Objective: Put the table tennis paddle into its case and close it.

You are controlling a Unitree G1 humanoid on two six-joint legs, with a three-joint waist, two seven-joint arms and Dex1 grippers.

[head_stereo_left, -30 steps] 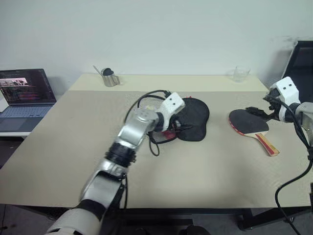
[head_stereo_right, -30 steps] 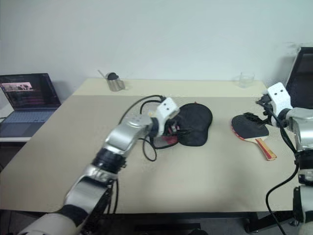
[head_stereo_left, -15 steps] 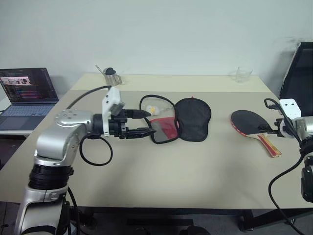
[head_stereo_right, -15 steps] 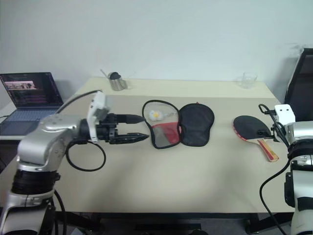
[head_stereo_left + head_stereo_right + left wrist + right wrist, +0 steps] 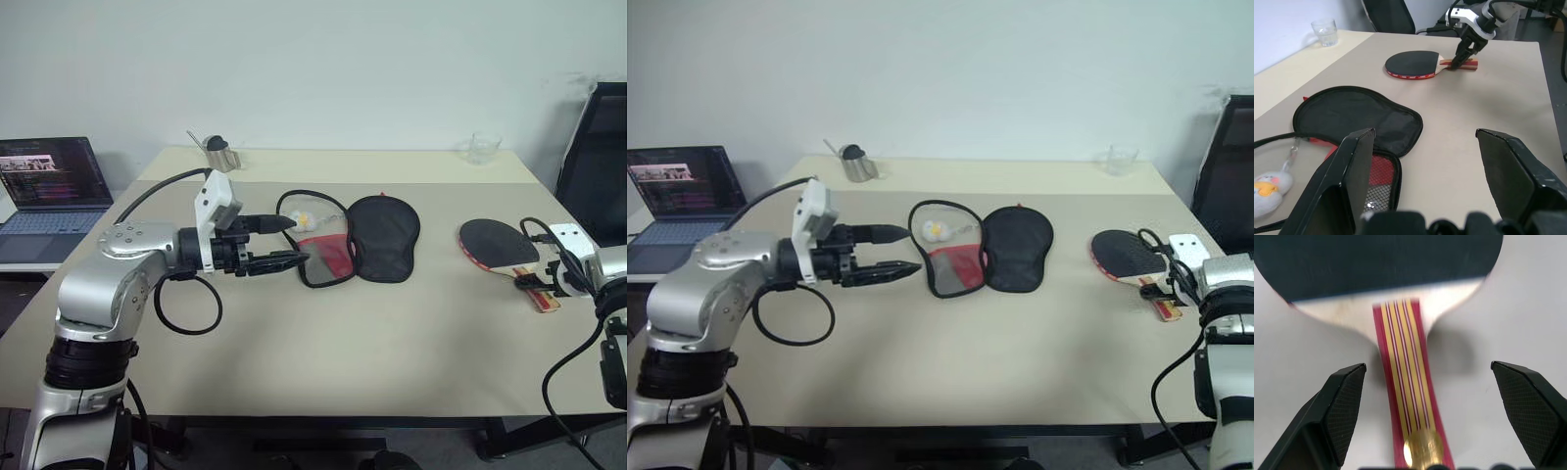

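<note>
**Case lies open mid-table, paddle near the right edge**

Your case (image 5: pixel 355 238) lies unzipped and spread flat in the middle of the table (image 5: pixel 392 343), toward the far edge. Its black outer half faces up on the right; the left half shows the red panel with mesh. A small white-yellow charm (image 5: pixel 306 217) rests inside the zip loop of that half. The case holds no paddle.

Your table tennis paddle (image 5: pixel 502 250) lies flat near the right edge, well apart from the case, handle toward the near edge. Your right end effector (image 5: pixel 1435 406) sits over the handle, fingers spread wide on either side, gripping nothing. Your left end effector (image 5: pixel 279 243) hovers just left of the case, open and empty.
</note>
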